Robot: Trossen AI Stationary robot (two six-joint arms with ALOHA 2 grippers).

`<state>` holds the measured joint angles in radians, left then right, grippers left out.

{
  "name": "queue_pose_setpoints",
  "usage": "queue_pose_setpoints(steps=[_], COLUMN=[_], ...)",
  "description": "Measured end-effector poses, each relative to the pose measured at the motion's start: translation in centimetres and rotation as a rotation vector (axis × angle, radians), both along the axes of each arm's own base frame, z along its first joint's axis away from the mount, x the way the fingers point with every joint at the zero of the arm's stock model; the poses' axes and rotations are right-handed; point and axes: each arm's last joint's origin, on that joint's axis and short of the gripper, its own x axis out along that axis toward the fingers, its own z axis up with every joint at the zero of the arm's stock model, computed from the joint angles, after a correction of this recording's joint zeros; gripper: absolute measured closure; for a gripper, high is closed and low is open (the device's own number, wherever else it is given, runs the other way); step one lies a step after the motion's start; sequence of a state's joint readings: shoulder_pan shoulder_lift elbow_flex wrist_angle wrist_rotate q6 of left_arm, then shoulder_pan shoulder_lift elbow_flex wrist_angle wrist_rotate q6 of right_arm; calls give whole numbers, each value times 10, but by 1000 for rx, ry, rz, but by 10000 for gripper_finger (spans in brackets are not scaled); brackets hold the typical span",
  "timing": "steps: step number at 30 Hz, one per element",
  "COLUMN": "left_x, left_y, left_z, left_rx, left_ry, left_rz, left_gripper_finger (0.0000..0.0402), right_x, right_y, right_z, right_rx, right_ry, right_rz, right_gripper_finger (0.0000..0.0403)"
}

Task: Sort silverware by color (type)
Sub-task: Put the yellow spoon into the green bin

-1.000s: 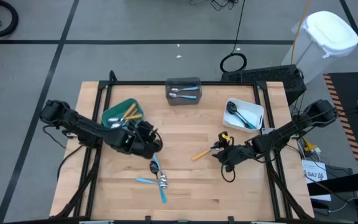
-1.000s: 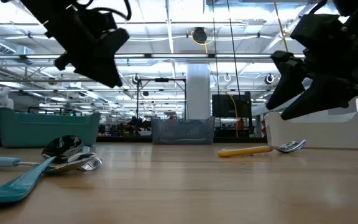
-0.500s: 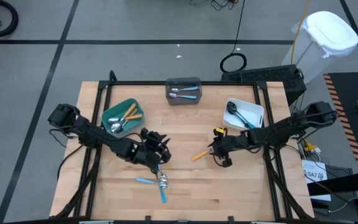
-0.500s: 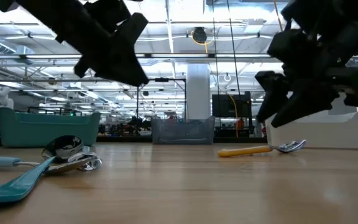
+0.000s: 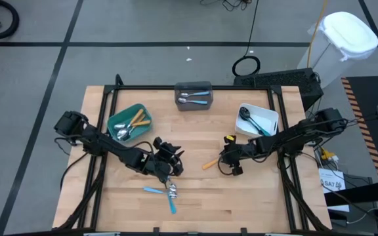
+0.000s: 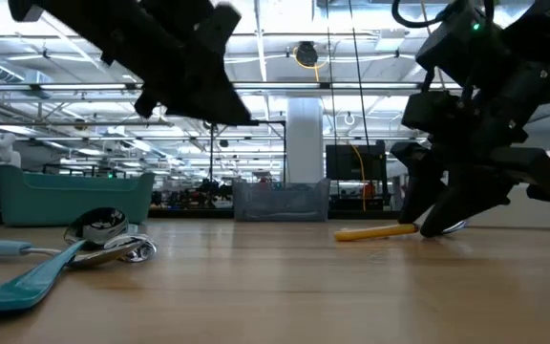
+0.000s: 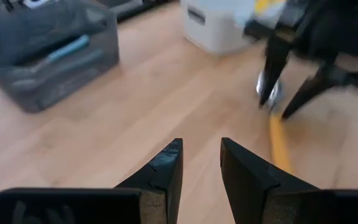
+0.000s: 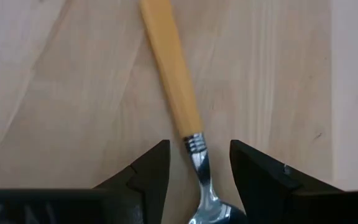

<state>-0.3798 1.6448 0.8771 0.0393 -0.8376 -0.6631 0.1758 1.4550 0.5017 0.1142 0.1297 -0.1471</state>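
Overhead, at centre right of the frame, an orange-handled spoon [image 5: 211,162] lies flat on the bare wooden table [image 5: 195,131], with the right gripper [image 5: 229,162] poised over its bowl end. Lower centre holds a small heap of blue-handled pieces [image 5: 166,192], just below the left gripper [image 5: 168,165]. Already sorted: orange handles in the teal bin [image 5: 115,122] at left, blue ones in the grey bin [image 5: 193,96] at top centre, black-headed ones in the white bin [image 5: 272,120] at upper right.

Down at table height, the same spoon [image 6: 390,229] sits low at centre right, jaws of the right gripper [image 6: 439,225] parted and reaching almost to the wood on either side of it. Shiny heads and a blue handle [image 6: 27,277] crowd the lower left, under the raised left gripper [image 6: 222,96].

From the left wrist, jaws narrowly parted and empty, aimed across open wood toward the orange handle [image 7: 280,144] at right.

From the right wrist, jaws moderately open, straddling the metal neck [image 8: 199,163] where handle meets stem, nothing pinched yet.

Likely light, rigid, not fragile; polished metal probably slippery and lying too flat for an easy pinch. Better hold judged at the handle's ferrule end, thicker and less slick, squeezed across its width.
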Motion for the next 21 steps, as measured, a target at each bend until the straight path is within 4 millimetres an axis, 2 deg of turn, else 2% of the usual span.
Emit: queue_pose_setpoints(steps=[6, 17, 21], left_x=[1, 7, 9], left_y=[-3, 1, 5], left_z=[-12, -14, -13], left_rx=[13, 16, 11], left_ry=[46, 35, 24], left_rz=[-30, -26, -14], left_gripper_finger=[293, 293, 293], right_x=[2, 0, 0], right_y=[-4, -3, -3], right_z=[-8, -7, -5], right_rx=[11, 23, 17], right_ry=[32, 50, 38], right_rz=[-26, 14, 38], right_gripper_finger=[251, 364, 375])
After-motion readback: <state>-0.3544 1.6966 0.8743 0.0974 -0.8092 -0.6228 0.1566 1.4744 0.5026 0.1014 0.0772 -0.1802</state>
